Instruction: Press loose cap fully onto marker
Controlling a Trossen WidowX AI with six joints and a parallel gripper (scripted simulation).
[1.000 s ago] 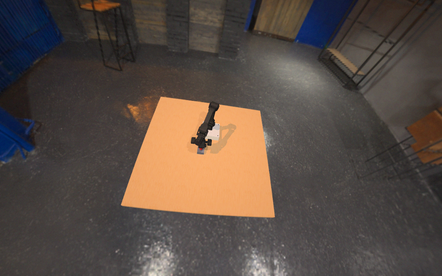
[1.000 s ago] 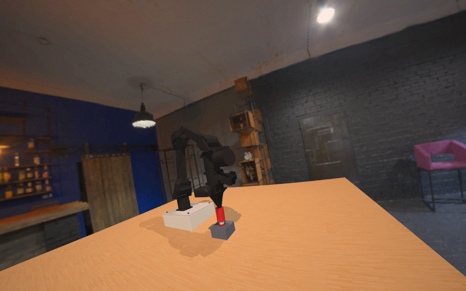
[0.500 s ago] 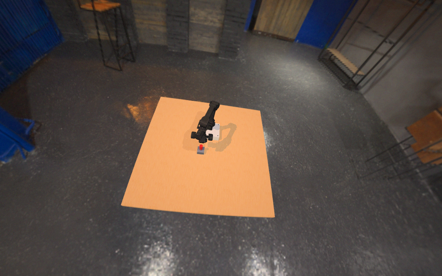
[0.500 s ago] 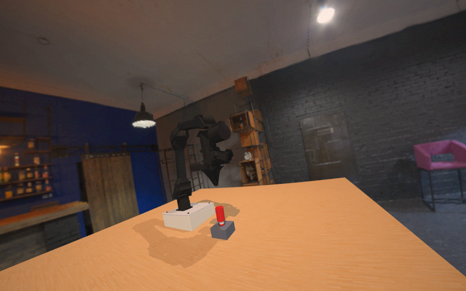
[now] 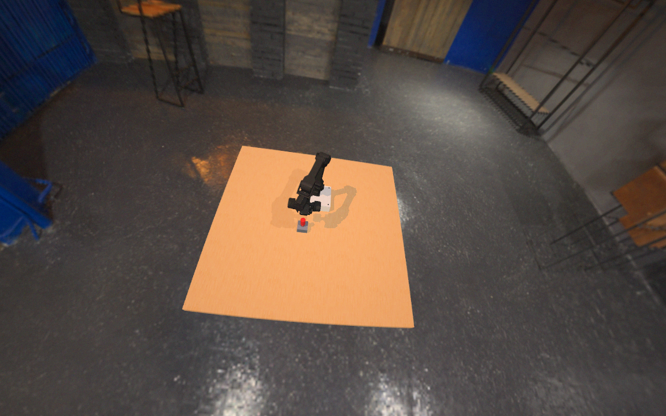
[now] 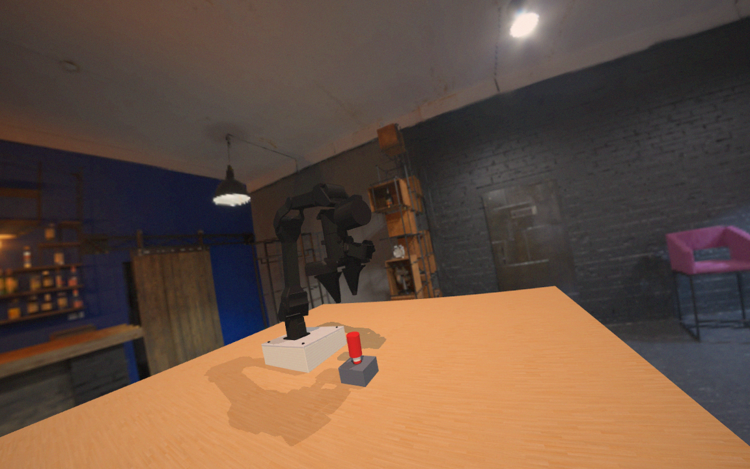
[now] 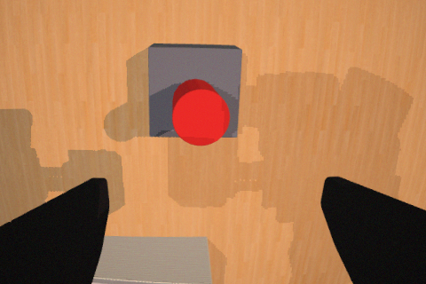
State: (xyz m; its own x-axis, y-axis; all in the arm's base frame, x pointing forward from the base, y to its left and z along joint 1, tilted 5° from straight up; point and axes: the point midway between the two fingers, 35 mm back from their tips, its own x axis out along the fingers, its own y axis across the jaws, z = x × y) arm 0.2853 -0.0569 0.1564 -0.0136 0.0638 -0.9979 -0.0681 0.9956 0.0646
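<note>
Dark brick and blue walls surround a wood-topped table (image 5: 302,279) (image 6: 482,373) (image 7: 275,4). Its black arm (image 5: 314,173) (image 6: 289,245) carries the gripper (image 6: 345,298) (image 7: 218,193) high, fingers spread, grasping nothing. Below the fingertips, toward twelve o'clock in the wrist view, sits the grey holder block (image 5: 302,230) (image 6: 358,371) (image 7: 195,64); the red cap (image 5: 303,221) (image 6: 353,345) (image 7: 201,117) stands over the marker (image 6: 357,359), long axis vertical. Retreat upward probably suits, away from that axis.

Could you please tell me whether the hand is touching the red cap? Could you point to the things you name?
Apart: the exterior view shows a plain gap between the fingertips of the hand (image 6: 347,298) (image 7: 215,179) and the red cap (image 6: 353,344) (image 7: 201,116) (image 5: 303,221) below.
</note>
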